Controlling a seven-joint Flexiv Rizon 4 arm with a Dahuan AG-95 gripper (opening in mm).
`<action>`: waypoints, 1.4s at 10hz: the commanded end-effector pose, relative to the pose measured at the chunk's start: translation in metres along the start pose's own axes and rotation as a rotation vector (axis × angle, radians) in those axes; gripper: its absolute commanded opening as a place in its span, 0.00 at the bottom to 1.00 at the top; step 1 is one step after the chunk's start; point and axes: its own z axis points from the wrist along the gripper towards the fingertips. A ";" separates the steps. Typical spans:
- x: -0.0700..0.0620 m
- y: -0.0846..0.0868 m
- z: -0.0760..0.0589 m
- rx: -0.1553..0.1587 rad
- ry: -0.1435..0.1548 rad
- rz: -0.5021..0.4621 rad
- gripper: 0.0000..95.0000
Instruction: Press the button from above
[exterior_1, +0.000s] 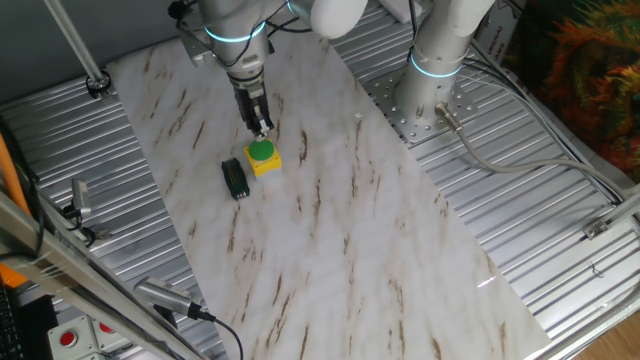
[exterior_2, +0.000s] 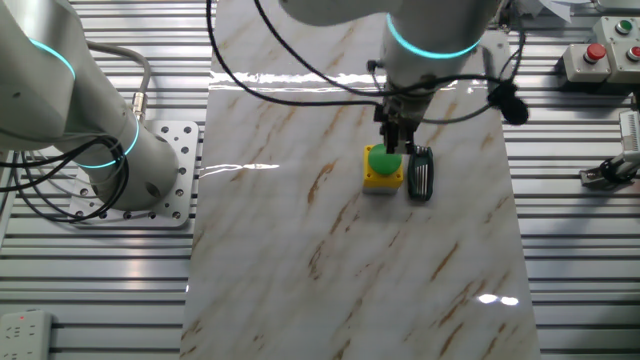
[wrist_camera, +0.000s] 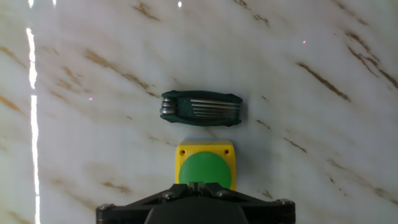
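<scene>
While the arm is hanging over the marble-patterned table top (exterior_1: 330, 230), the gripper (exterior_1: 263, 131) is standing right above the button (exterior_1: 261, 151), whose green cap is sitting on its yellow box (exterior_1: 266, 165) near the middle of the board. The approach looks done; what seems left is the press itself, though I cannot tell from these pictures whether the tip is already touching the cap or hanging just clear of it.

In the hand view, the button (wrist_camera: 206, 170) is lying at six o'clock, half tucked under the black gripper body, and the dark folding tool (wrist_camera: 201, 106) is resting just beyond it at twelve o'clock, apart from the box. That view is showing the fingertips meeting in a thin seam over the cap, so the fingers appear pressed together, holding nothing.

The other fixed view is showing the gripper (exterior_2: 392, 146) coming straight down on the button (exterior_2: 384, 160), with the folding tool (exterior_2: 421, 174) at its three o'clock. Both fixed views are showing the tip from the side.
</scene>
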 end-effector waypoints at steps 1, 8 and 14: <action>0.001 0.004 -0.013 -0.001 -0.008 0.003 0.00; -0.004 -0.003 -0.066 -0.015 0.002 0.005 0.00; -0.006 -0.003 -0.073 -0.017 0.003 0.008 0.00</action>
